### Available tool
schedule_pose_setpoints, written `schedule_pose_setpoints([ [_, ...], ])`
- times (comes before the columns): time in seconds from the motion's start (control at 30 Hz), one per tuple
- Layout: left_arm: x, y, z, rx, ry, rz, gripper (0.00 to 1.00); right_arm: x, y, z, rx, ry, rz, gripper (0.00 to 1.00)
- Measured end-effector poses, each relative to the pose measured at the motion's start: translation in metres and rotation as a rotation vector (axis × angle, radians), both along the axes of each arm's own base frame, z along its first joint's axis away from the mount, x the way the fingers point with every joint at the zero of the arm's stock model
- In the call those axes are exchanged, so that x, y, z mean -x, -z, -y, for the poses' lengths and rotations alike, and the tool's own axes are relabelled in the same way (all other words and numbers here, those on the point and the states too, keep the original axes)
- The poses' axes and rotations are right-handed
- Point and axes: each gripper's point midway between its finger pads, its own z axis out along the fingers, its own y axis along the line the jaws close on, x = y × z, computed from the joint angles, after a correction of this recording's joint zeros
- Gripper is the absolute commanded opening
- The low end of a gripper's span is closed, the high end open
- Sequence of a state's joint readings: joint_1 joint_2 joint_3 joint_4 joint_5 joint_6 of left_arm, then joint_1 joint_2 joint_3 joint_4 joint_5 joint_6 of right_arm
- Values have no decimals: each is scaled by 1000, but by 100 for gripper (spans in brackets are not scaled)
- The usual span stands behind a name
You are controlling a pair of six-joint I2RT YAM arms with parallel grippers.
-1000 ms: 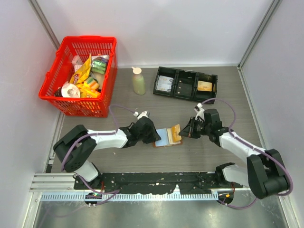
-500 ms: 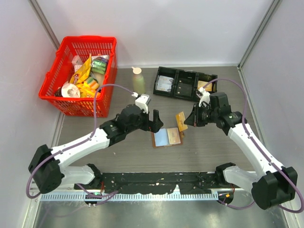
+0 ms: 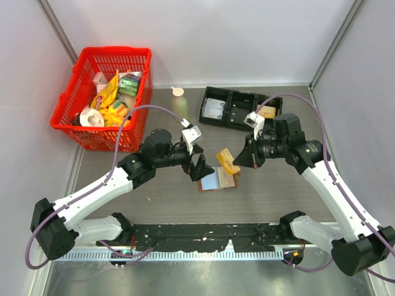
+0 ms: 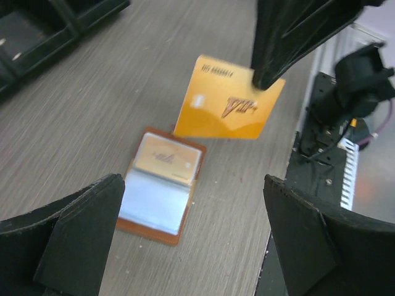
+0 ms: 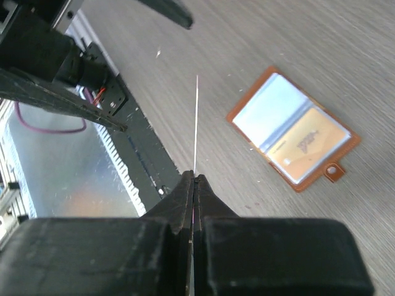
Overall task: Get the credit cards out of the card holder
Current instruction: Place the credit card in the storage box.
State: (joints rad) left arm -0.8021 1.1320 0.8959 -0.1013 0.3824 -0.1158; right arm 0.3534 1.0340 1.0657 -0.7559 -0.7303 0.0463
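**Near to far, top view.** Nearest my bases, the card holder (image 3: 218, 179) lies open and flat on the counter (image 3: 265, 200), where it lay a second ago. One orange card (image 4: 168, 159) is still seated in the half nearer my right arm. The other half shows only its pale blue-grey panel.

Just above and left of the holder, my left tool (image 3: 200, 168) hangs with its fingers wide apart, touching nothing. A second ago it was down at the holder's left edge, so the hold-down is released.

Above the holder's right half, my right tool (image 3: 241, 159) is clamped on one edge of the freed card (image 3: 226, 161). A second ago this card was only part-way out of its pocket. It is now clear of the holder, lifted and tilted in the air.

I judge one card extracted and awaiting a place to be set down, with at least one more to pull. The holder will likely need pinning again for that.

Beyond stand the black tray (image 3: 203, 110) and, far left, the red basket (image 3: 69, 105).
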Motion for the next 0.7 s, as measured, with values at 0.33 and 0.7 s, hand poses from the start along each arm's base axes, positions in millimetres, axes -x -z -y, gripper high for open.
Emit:
schedule_pose_setpoints([
  [0.33, 28, -27, 17, 88, 275, 95, 89, 38, -2, -19, 0, -215, 49, 1],
  [0.7, 53, -36, 28, 158, 466, 29, 82, 51, -3, -26, -12, -309, 81, 1],
])
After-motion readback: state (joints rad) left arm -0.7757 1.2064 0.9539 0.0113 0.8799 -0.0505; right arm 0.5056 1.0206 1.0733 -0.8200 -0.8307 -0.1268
